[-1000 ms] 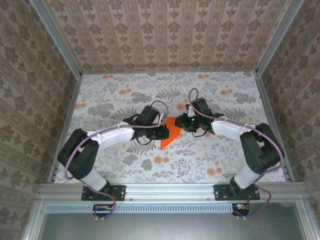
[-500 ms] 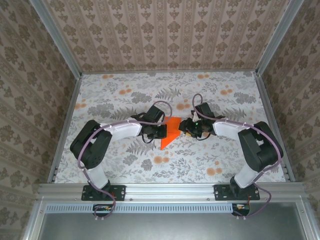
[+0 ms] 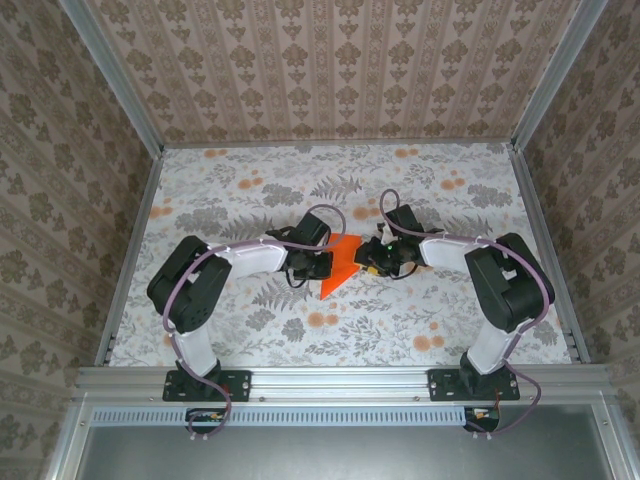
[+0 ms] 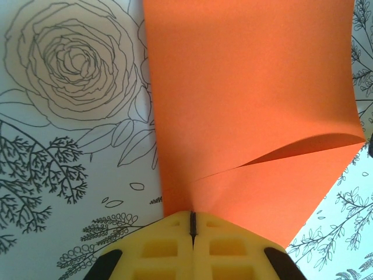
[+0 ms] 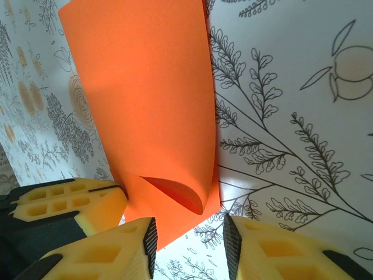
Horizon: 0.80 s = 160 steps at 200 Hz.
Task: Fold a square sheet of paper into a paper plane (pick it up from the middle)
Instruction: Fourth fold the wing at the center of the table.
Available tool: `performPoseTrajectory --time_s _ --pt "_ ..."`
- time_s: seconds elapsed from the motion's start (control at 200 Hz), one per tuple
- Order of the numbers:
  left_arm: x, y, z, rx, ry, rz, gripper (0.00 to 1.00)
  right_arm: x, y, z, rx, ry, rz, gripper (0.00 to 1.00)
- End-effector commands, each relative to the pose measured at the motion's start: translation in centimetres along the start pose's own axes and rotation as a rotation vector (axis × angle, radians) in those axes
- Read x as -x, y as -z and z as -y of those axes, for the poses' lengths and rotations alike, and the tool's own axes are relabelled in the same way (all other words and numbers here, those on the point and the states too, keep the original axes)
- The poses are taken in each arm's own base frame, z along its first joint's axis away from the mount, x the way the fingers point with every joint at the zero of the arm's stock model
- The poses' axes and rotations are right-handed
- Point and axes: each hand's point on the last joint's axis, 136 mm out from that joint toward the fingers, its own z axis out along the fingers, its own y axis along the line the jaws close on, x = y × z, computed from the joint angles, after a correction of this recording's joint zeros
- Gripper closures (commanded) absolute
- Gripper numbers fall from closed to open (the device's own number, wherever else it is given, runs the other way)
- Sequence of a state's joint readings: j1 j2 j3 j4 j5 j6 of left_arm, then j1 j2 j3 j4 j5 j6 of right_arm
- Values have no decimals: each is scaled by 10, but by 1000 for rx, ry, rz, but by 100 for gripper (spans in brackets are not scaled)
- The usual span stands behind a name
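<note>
Since a second ago the left arm [image 3: 190,290] has swung its elbow in toward the middle and the right arm [image 3: 505,285] has done the same, while the two tools still sit close together around the orange paper.

On my left, the left tool [image 4: 191,217] is clenched. Its yellow fingers [image 4: 172,230] are pressed together with only a thin seam between them. The edge of the square sheet of paper [image 4: 245,99] runs right into that seam, so I read it as pinched there.

The sheet lies near the middle of the floral surface [image 3: 250,190], between the two tools, and is folded over on itself. From the left wrist camera, a top layer lifts off the lower one in a shallow curve toward the right edge. From the right wrist camera, the same fold shows as a loose roll with an open, shadowed mouth.

On the right, the right tool [image 5: 189,228] is released, jaws standing apart. The sheet's near corner lies in the gap, closer to the finger on the picture's left. I cannot tell whether that finger touches the paper.
</note>
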<state>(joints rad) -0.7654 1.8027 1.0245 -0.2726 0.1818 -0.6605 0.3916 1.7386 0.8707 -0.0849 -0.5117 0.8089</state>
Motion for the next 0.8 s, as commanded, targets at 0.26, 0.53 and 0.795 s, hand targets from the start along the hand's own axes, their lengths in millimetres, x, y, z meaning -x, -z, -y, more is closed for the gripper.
performPoseTrajectory --time_s 0.26,0.53,0.795 --pt "-13 -6 -13 51 10 -49 96 -1 -13 -15 61 -5 -45 64" --pt "-12 -5 -12 41 9 -47 96 -1 -17 -22 107 -19 -50 68" --pt "0 6 -5 -12 38 -14 87 -5 -24 -23 137 -69 -76 70"
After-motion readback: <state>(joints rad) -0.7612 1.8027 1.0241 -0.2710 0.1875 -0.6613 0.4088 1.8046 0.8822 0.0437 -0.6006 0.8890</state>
